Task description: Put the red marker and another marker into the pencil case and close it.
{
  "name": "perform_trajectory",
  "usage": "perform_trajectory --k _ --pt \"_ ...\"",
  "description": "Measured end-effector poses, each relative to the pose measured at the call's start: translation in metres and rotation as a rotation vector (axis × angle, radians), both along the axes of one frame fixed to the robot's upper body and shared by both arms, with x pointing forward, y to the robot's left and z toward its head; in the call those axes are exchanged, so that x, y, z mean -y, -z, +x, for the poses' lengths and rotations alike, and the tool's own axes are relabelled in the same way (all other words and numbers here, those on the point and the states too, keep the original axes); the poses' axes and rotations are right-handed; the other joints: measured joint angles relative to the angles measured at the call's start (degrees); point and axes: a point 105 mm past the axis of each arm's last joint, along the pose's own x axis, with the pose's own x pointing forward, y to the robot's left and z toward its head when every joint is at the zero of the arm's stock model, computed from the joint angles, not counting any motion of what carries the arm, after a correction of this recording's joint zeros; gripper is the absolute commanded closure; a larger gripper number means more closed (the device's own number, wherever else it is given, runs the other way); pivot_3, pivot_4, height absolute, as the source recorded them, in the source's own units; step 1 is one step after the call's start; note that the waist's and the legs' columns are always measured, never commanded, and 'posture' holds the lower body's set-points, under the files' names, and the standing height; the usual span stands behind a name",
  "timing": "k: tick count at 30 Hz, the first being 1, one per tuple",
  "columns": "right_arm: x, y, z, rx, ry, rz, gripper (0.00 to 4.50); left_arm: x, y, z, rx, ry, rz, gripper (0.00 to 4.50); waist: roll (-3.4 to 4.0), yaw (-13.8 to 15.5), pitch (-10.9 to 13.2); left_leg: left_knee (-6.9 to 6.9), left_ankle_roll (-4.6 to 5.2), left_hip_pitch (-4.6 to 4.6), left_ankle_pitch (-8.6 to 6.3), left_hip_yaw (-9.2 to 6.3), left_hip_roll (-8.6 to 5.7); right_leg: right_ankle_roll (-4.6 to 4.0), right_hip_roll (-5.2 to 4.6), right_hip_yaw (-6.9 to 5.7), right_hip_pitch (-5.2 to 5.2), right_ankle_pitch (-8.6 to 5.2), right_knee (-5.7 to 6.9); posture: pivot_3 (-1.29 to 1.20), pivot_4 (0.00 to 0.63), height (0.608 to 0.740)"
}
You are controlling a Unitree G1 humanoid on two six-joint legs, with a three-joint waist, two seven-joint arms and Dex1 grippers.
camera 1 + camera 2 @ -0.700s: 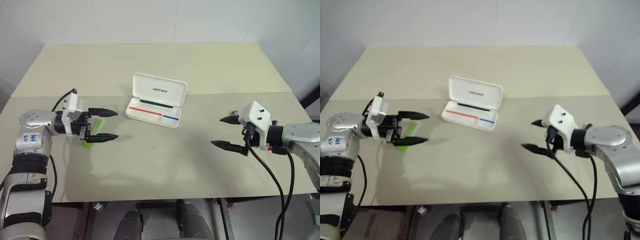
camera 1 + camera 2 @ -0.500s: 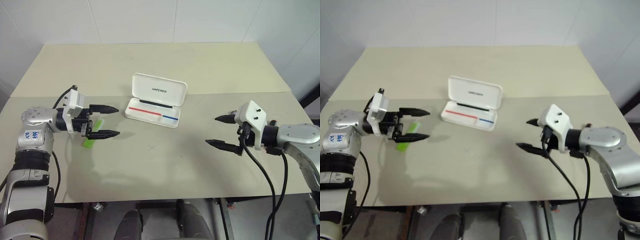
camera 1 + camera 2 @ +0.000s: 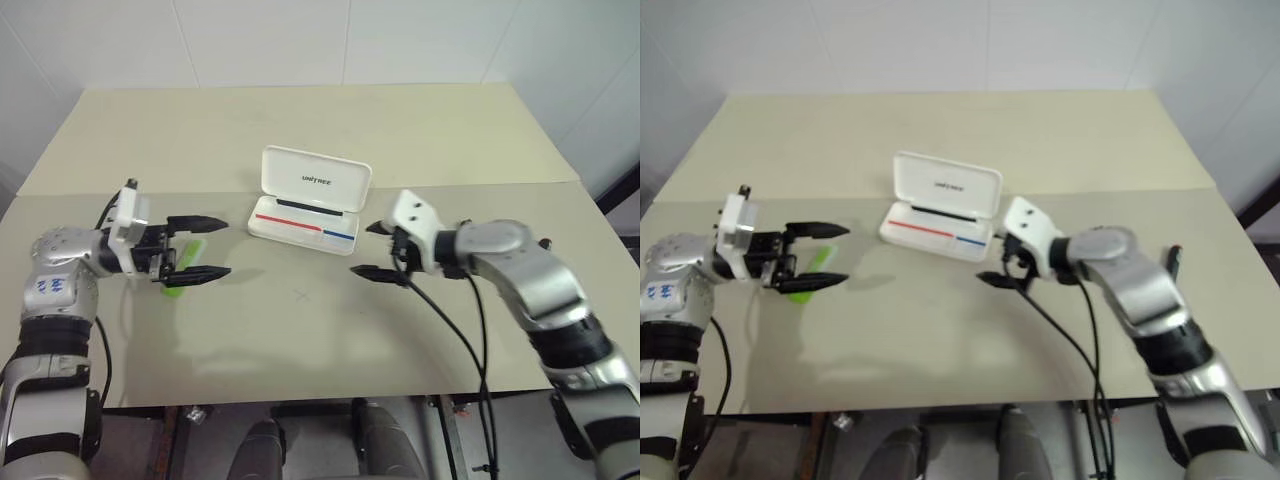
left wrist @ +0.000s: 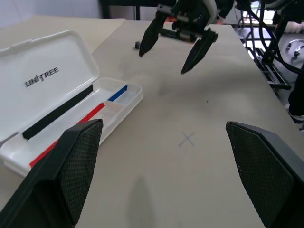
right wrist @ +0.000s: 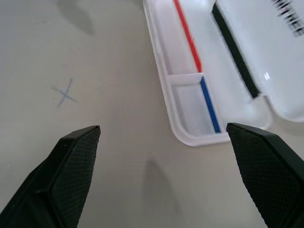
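Observation:
The white pencil case (image 3: 304, 224) lies open at the table's middle, its lid (image 3: 318, 181) upright with dark UNITREE lettering, a red and a blue stripe along the tray (image 5: 187, 97). My right gripper (image 3: 364, 250) hangs open just off the case's right end, empty. At the left, my left gripper (image 3: 224, 247) is open above the table and points toward the case. The lime-green marker (image 3: 177, 285) lies on the table beneath its fingers. A slim dark stick (image 3: 1171, 262) to the right of my right forearm looks like the red marker; its cap is hidden.
A small pencilled cross (image 3: 305, 294) marks the tabletop in front of the case. A seam (image 3: 500, 185) runs across the beige table behind the case. In the left wrist view, dark equipment and cables (image 4: 273, 52) stand past the table's right side.
My right gripper has swung far left across the table, from the right side to the case's right end, still open. The left gripper has barely shifted. Case and green marker are unmoved.

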Motion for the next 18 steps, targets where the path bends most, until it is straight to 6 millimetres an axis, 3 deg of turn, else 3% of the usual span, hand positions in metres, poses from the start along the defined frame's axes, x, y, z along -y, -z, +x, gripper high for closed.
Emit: perform_trajectory --k 7,18 --pt "-0.015 0.001 0.024 -0.029 -0.011 -0.022 0.0 -0.02 0.003 -0.012 -0.021 -0.058 0.001 0.04 0.01 0.12 0.0 -0.09 0.0 0.0 0.0 0.0 0.0 -0.03 0.0 -0.03 -0.03 -0.02 0.01 0.0 0.15 0.74" --pt "-0.037 0.018 0.021 -0.079 -0.113 -0.054 0.0 -0.02 0.002 -0.03 0.004 -0.039 0.019 0.04 0.01 -0.13 0.0 -0.11 0.0 0.03 0.0 0.0 0.01 -0.08 0.01 -0.03 -0.08 -0.04 0.1 0.0 0.15 0.74"
